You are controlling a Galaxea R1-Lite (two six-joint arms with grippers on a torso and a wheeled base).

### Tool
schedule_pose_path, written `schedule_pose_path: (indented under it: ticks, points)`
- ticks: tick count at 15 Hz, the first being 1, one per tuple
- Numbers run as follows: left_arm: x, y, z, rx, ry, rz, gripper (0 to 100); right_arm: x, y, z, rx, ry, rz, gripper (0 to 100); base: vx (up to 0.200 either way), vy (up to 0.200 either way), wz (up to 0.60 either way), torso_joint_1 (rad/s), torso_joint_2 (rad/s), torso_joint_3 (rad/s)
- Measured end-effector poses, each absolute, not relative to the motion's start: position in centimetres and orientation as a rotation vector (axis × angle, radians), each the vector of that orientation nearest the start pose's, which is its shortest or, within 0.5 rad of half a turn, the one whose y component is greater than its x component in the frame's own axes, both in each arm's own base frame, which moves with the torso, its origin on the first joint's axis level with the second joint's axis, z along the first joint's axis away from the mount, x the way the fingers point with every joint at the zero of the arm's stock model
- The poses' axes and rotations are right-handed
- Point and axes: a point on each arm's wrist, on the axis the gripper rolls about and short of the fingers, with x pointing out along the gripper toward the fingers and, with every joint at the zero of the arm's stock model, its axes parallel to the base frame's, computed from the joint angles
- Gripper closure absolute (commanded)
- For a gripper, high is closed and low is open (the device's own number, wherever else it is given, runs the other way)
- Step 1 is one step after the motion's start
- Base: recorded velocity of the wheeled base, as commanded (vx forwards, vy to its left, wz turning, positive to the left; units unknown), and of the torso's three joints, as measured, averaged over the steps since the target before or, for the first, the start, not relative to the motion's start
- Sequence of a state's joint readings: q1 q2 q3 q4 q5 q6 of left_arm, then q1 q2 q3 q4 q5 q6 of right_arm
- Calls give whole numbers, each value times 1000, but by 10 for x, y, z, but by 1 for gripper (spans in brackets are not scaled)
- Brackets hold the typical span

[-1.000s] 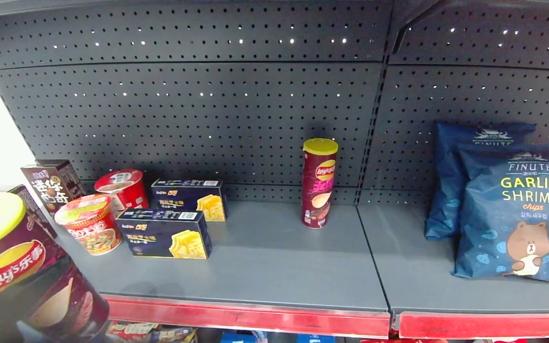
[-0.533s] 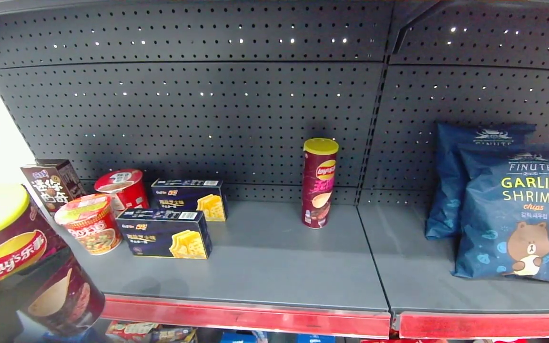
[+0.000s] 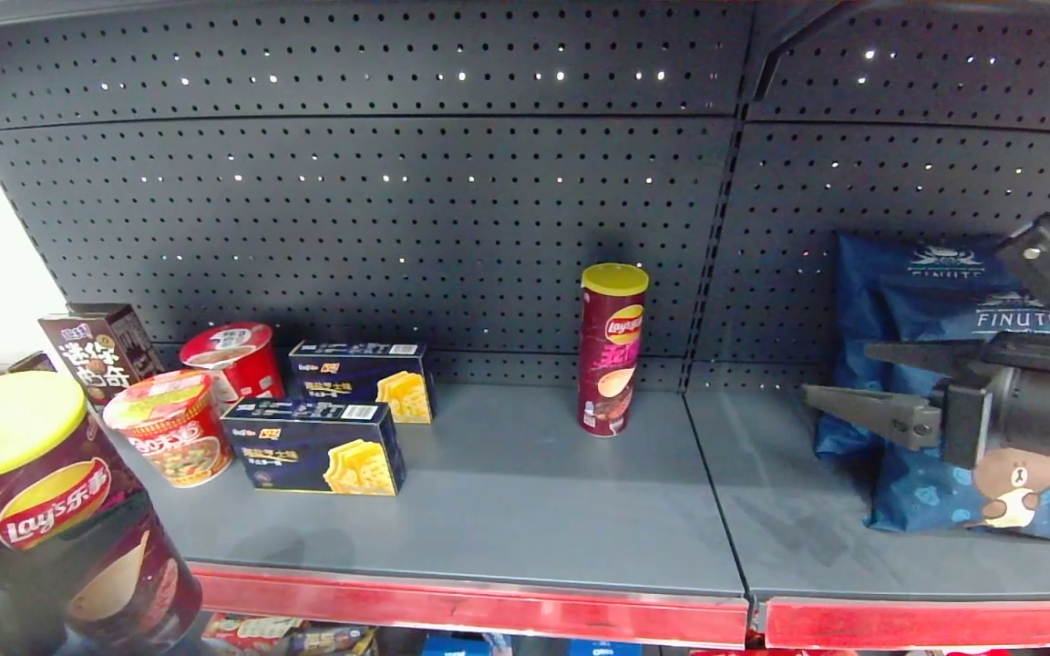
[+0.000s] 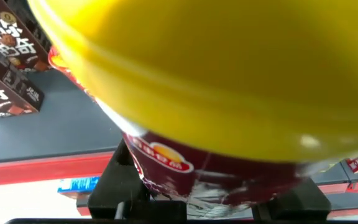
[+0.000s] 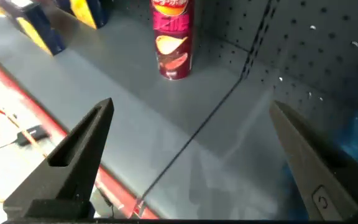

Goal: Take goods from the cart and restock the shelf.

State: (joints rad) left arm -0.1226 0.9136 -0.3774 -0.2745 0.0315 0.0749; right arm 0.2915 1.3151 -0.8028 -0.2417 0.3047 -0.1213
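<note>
Maroon, yellow-lidded chip can (image 3: 60, 519) is sitting at the frame's lower left, left gripper (image 4: 197, 202) fingers clamping its body, upright, probably for standing it on the shelf (image 3: 507, 510) near its twin (image 3: 612, 351). Empty, the right gripper (image 3: 862, 387) is hovering mid-right, fingers apart.

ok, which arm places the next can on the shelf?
Left. The left hand holds a chips can at the shelf's left front edge. The right hand is open and empty, in front of the blue bags.
</note>
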Motion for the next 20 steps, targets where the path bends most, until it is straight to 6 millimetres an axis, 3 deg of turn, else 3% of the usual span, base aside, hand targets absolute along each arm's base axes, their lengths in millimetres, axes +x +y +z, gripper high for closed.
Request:
schedule_pose_path:
  ticks: [3,11,20]
  points:
    - [105,-12,191,91,243,-107,100,238,83,248,-131,227,627,0,0,0,0,0,0,0]
    - [112,-13,203,89,221,-100,100,305,139,238,-132,174,744,0,0,0,0,0,0,0]
    - [115,-13,199,90,242,-96,100,365,186,216,-135,164,792,0,0,0,0,0,0,0]
